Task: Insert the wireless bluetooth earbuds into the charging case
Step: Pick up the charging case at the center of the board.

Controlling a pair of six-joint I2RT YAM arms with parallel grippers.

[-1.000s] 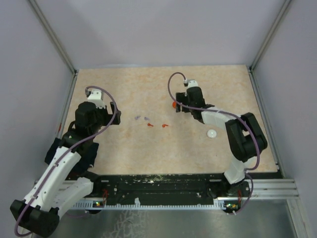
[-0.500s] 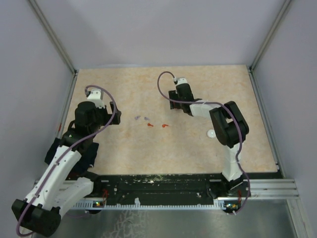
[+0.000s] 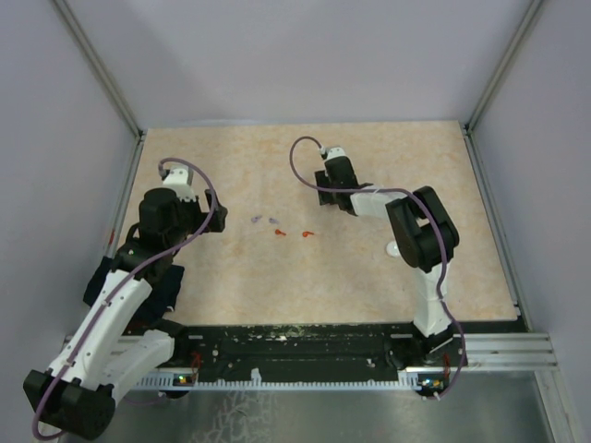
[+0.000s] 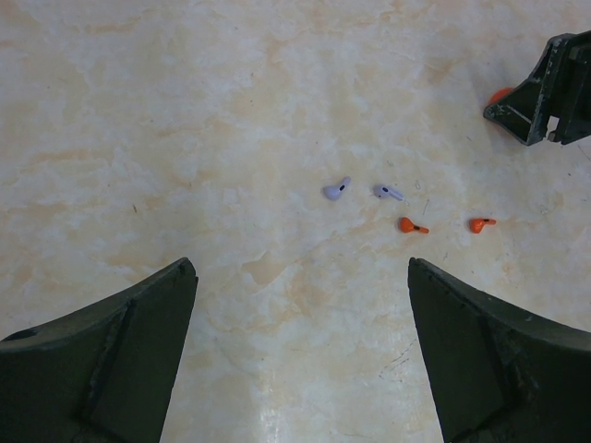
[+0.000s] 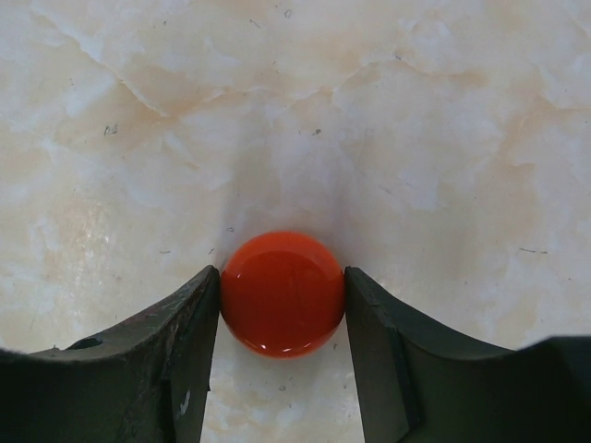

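Note:
My right gripper (image 5: 282, 277) is shut on a round red charging case (image 5: 283, 293) at the table surface, one finger on each side. In the top view the right gripper (image 3: 325, 189) hides the case; the left wrist view shows a red sliver of the case (image 4: 500, 95). Two greyish-purple earbuds (image 4: 337, 190) (image 4: 389, 192) and two red earbuds (image 4: 411, 225) (image 4: 479, 223) lie mid-table, left of the right gripper; the top view shows the purple (image 3: 257, 220) and red (image 3: 280, 233) ones. White earbuds are out of view. My left gripper (image 4: 300, 268) is open and empty, well left of the earbuds (image 3: 214, 214).
A white round disc (image 3: 394, 247) lies on the table to the right, partly hidden by the right arm's elbow. Grey walls and metal posts close in the table on the left, far and right sides.
The right wrist has shifted left and settled over the red case, hiding it in the top view. The right elbow has swung left over the white disc. The left arm has not moved.

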